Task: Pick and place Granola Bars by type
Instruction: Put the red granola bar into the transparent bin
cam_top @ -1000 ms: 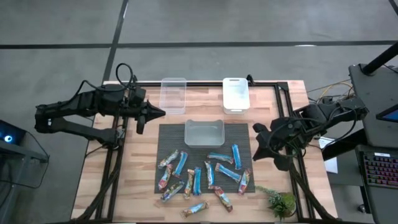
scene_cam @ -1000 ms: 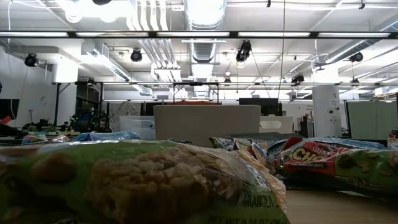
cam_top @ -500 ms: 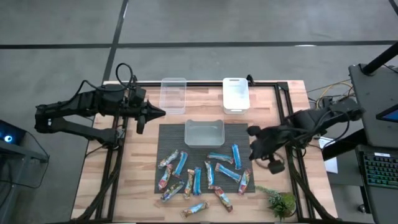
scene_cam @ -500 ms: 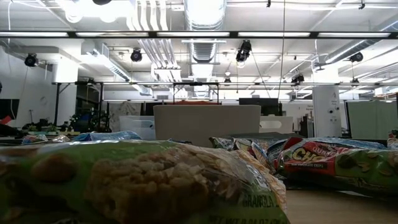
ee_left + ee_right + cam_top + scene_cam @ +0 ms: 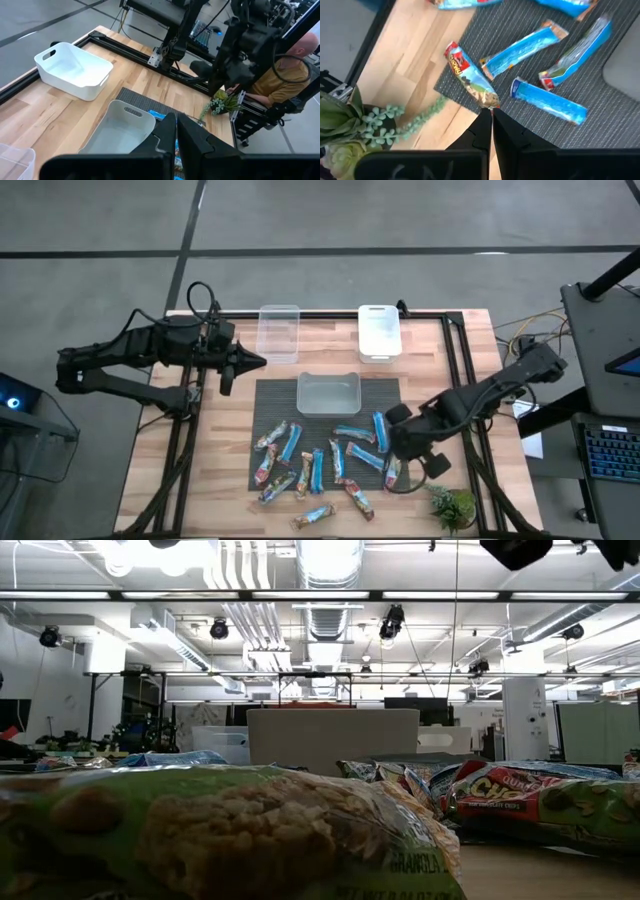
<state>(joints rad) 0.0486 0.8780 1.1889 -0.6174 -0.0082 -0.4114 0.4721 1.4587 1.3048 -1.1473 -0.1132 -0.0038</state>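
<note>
Several granola bars lie scattered on the dark mat, some in blue wrappers, others multicoloured. My right gripper hovers shut over the mat's right near part. In the right wrist view its shut tips point down at the end of a multicoloured bar, with blue bars beside it. I see no contact with the bar. My left gripper waits shut over the table's left side, its tips aimed across the table. In the low view the bars fill the foreground.
A clear tub stands on the mat's far edge. Another clear tub and a white tub sit along the far edge. A small green plant is at the near right corner. A person sits beyond the table's right side.
My right gripper has come down and moved a little toward the near edge, coming over the bars at the mat's right near part. It has turned so that its fingers point down at them. The bars have not moved.
</note>
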